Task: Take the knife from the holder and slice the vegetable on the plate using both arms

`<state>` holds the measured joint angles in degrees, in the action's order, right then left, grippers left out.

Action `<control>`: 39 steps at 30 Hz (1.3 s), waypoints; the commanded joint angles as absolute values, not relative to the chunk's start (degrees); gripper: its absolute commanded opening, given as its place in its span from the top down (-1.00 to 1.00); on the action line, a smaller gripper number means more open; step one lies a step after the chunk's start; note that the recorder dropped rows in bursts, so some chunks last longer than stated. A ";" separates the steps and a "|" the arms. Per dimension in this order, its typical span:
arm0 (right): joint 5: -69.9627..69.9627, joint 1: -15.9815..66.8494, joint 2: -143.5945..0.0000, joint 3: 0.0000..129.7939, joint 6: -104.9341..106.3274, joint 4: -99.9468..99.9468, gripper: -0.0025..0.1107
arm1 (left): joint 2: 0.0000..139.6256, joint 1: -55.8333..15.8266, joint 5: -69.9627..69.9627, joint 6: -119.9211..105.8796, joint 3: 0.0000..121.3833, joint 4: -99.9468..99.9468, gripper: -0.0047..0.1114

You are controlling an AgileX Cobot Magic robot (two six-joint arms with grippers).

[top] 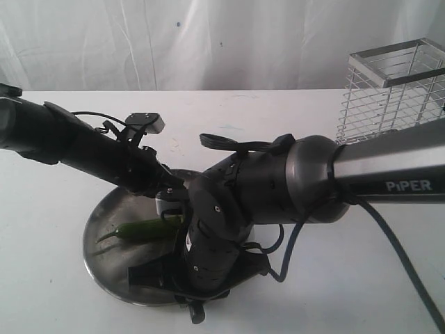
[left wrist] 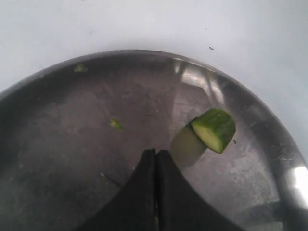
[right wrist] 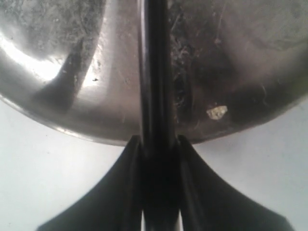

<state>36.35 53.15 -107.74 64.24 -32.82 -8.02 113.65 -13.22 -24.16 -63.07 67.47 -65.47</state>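
Observation:
The steel plate (top: 97,236) lies at the table's front. On it rests the green vegetable (top: 142,229), with its stem tail pointing left. My left gripper (left wrist: 156,152) is shut with nothing between its fingers. It hangs low over the plate (left wrist: 57,159), and its tips are just beside a cut green piece (left wrist: 215,129). My right gripper (right wrist: 156,140) is shut on the knife (right wrist: 155,72), whose dark length runs out over the plate's rim (right wrist: 72,130). In the exterior view the right wrist (top: 215,243) hides that gripper. The wire holder (top: 393,90) stands at the back right.
A tiny green scrap (left wrist: 115,124) and a pale crumb (right wrist: 216,112) lie on the plate. The right arm's grey tube (top: 389,174) and its loose cable (top: 396,243) cross the table's right side. A white curtain hangs behind the table.

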 commanded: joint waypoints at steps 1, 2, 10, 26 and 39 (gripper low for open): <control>36.10 53.28 -108.51 63.89 -32.72 -7.97 0.96 | 116.17 -13.26 -25.01 -63.42 67.11 -62.80 0.92; 36.11 53.28 -108.51 63.89 -32.72 -7.71 0.96 | 117.04 -13.26 -24.87 -63.42 67.11 -62.43 0.92; 37.78 53.15 -108.51 63.89 -32.61 -5.59 0.96 | 120.69 -13.26 -25.02 -63.42 67.00 -61.16 0.92; 48.28 52.46 -108.40 65.29 -25.61 -5.70 0.96 | 113.59 -13.13 -36.11 -62.83 69.33 -61.81 0.92; 48.28 52.46 -108.40 65.29 -25.61 -5.71 0.96 | 112.34 -13.24 -26.34 -63.92 66.84 -64.04 0.92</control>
